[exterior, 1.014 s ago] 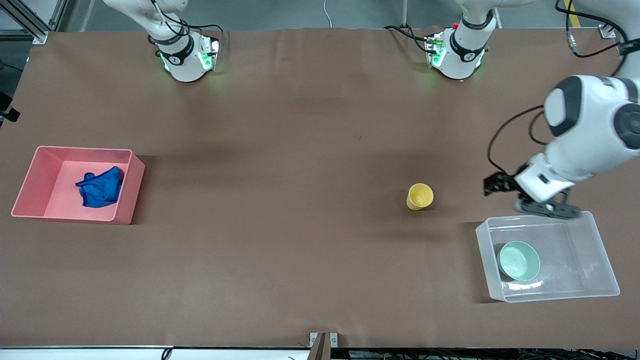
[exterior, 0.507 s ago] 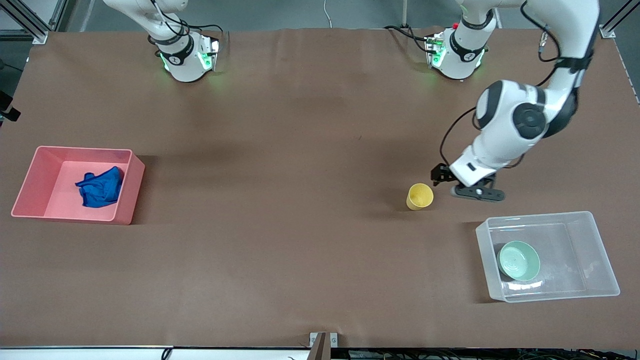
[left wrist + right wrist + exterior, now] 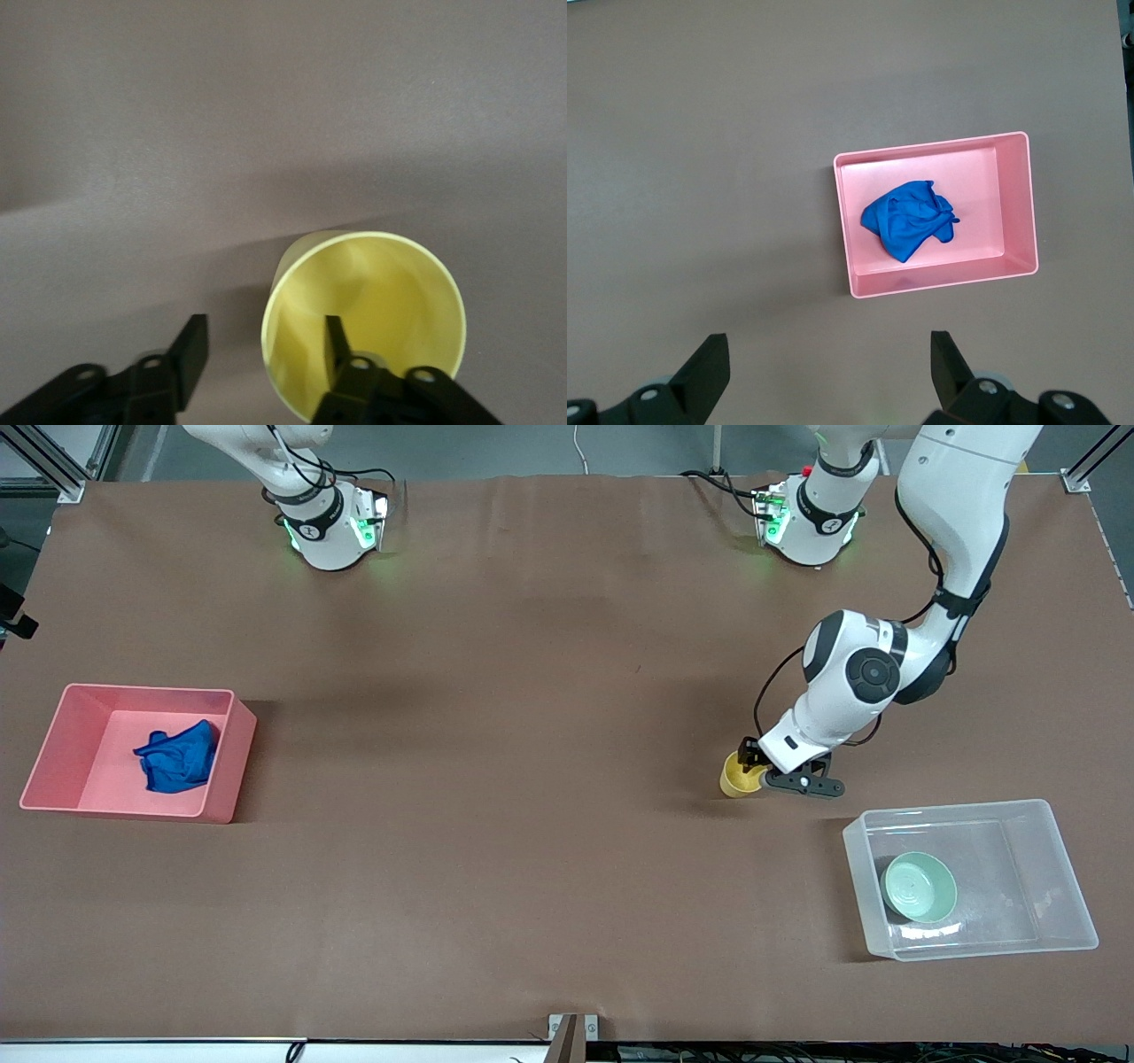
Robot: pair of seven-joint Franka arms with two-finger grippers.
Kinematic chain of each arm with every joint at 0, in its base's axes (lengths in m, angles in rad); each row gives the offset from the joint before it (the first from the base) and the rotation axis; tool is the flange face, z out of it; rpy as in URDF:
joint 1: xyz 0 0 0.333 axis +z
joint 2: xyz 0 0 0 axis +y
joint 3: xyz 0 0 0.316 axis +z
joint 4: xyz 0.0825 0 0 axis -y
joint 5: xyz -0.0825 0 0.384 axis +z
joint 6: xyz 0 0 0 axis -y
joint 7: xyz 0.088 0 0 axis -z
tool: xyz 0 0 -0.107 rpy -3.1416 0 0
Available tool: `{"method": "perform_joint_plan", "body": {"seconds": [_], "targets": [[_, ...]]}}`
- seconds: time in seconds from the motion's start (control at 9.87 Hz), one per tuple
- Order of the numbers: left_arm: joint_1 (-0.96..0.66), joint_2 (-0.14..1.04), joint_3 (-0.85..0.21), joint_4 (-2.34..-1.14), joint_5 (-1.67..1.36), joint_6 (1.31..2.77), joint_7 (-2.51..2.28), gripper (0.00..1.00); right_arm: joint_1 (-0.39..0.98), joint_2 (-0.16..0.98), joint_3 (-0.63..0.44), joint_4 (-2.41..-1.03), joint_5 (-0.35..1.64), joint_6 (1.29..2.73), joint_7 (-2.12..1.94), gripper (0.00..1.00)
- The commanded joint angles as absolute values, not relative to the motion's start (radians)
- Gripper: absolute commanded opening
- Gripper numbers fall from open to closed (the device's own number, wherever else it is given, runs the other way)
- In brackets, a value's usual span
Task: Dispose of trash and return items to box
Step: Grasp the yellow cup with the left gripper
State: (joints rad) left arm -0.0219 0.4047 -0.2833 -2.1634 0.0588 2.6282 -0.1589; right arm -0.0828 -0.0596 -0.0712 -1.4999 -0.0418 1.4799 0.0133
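Two of three jobs look done: the wrinkled royal-blue cloth wad [image 3: 177, 755] lies in the pink opaque bin [image 3: 223, 757], and the pale mint-green round bowl [image 3: 920, 887] sits in the clear plastic tub [image 3: 1054, 864]. Only the small yellow plastic cup [image 3: 737, 778] remains on the bench (upright, near the tub); the left gripper [image 3: 257, 350] straddles its rim, jaws not yet clenched. The right gripper [image 3: 828, 367] waits high over the pink bin, jaws released.

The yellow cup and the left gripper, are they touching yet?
Cannot tell. In the left wrist view the left gripper straddles the yellow cup's wall, one finger inside, one outside, but neither contact nor gap shows plainly.
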Motion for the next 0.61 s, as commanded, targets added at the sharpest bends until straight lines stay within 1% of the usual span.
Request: {"method": "perform_joint_plan", "body": {"seconds": [0.0, 0.41, 0.51], "targets": [[-0.021, 0.442, -0.284, -2.138, 0.089, 2.632, -0.181, 0.02, -0.094, -0.058, -0.063, -1.489, -0.021, 1.467, 0.023, 1.00], [-0.005, 0.413, -0.285, -2.114, 0.091, 2.614, -0.163, 0.00, -0.094, -0.058, -0.063, -1.489, -0.021, 1.466, 0.023, 1.00], [-0.002, 0.397, -0.284, -2.077, 0.091, 2.552, -0.158, 0.00, -0.094, -0.058, -0.063, -1.489, -0.021, 1.466, 0.023, 1.00]]}}
